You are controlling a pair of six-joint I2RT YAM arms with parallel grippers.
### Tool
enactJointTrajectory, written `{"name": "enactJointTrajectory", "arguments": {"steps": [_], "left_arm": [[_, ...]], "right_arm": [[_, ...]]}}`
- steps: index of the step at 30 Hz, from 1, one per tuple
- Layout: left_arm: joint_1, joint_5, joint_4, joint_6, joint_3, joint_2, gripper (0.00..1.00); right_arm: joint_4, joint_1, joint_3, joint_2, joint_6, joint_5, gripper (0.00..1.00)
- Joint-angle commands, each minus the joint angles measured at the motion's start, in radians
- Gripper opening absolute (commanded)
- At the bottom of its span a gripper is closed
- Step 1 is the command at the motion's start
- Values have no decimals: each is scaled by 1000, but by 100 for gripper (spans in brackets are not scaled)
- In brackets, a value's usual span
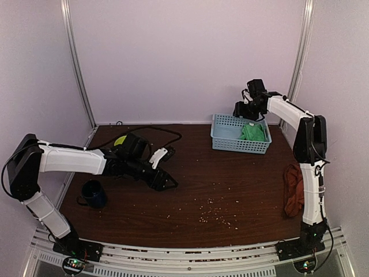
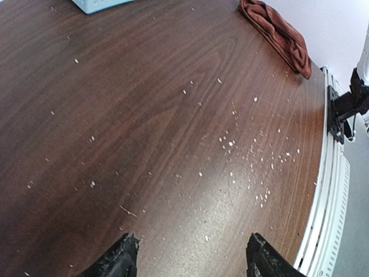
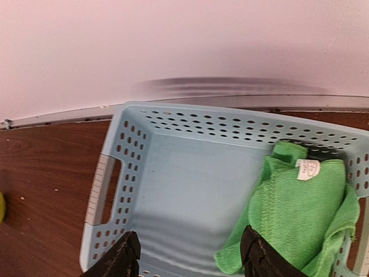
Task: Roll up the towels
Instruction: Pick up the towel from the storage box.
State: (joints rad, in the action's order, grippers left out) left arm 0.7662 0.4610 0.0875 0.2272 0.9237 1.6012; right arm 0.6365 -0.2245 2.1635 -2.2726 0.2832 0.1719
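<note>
A bright green towel lies bunched in the right half of the light-blue basket, its white label facing up. My right gripper hangs open above the basket's bare floor, and its right finger overlaps the towel's edge. From above, that gripper hovers over the basket's far rim, near the green towel. A rust-red towel lies crumpled at the table's right edge beside the right arm. My left gripper is open and empty, low over bare wood, with the rust towel far ahead.
The basket stands at the back right. A dark mug sits near the left front, under the left arm. A yellow-green object lies behind that arm. Pale crumbs dot the wooden table.
</note>
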Motion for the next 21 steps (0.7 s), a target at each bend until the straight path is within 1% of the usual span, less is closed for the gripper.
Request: {"name": "enactJointTrajectory", "arguments": {"steps": [1,4,6,9,14,20,21], "left_arm": [[4,-71,17,-4,94,26,66],[4,-73,42,-3,139,49,66],[4,-71,45,-9,158,55,66],[4,-74,69,-24,187,73,66],[4,-68,76,-31,186,88,67],[4,-67,71,-24,159,80,66],[4,-67,71,-25,157,80,66]], "right_arm": [[60,0,3,-47,-91,-162,63],[78,-29,-14,-58,-127,-272,69],[71,-37,-37,-55,-105,-332,74],[64,-41,-44,-73,-63,-395,76],[71,-41,-16,-141,-30,-385,77],[69,-37,19,-206,-1,-461,74],[68,-34,24,-217,5,-453,73]]}}
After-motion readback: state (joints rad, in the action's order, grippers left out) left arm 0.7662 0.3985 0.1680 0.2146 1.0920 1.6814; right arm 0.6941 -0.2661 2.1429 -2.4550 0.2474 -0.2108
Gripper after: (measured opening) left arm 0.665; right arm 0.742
